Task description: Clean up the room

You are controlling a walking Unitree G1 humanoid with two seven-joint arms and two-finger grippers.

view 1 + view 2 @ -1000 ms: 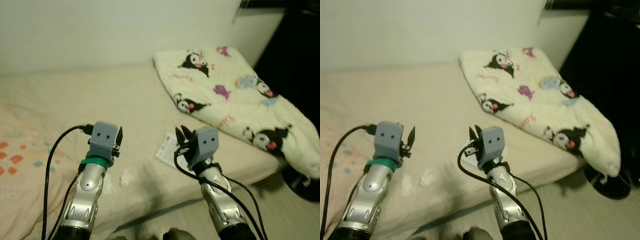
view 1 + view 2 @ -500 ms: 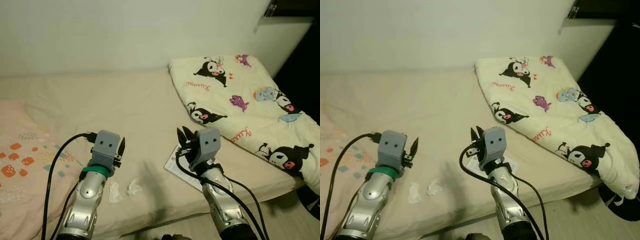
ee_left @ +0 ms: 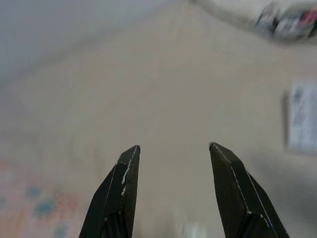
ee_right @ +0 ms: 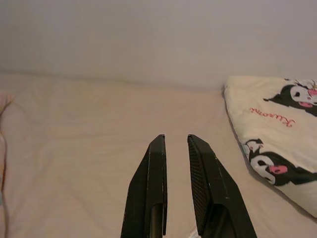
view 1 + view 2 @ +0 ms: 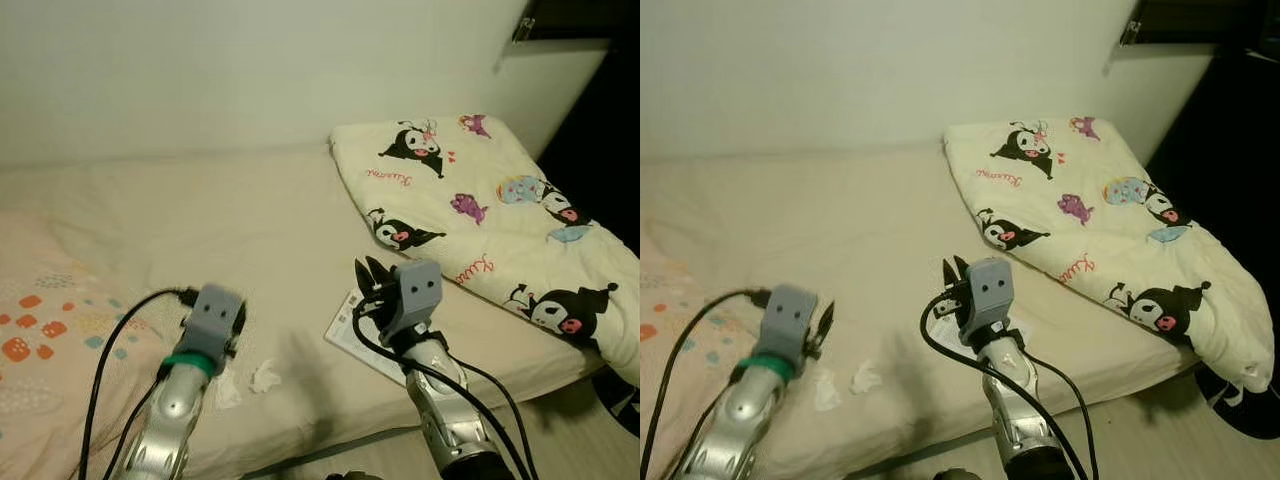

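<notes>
Left eye view: bed [image 5: 200, 230] in a cream sheet, running along a pale wall. Folded blanket [image 5: 480, 215] with cartoon prints lying over the bed's right end, reaching its front edge. Pillow [image 5: 50, 340] with orange and blue spots at the left end. Two crumpled tissues [image 5: 265, 376] near the front edge, toward the middle, one just beside the other. White paper sheet [image 5: 355, 330] flat on the bed to the right of the tissues, near the front edge, partly hidden behind the right arm.

Left gripper [image 3: 173, 148] above the bed close to the tissues, jaws released, spread wide with nothing between them; blurred sheet and the paper seen past the fingers [image 3: 121, 188] in the left wrist view. Right gripper [image 4: 174, 138] raised above the paper, pointing toward the wall, jaws nearly closed with a narrow gap and holding nothing. Blanket corner visible beside the fingers in the right wrist view.
</notes>
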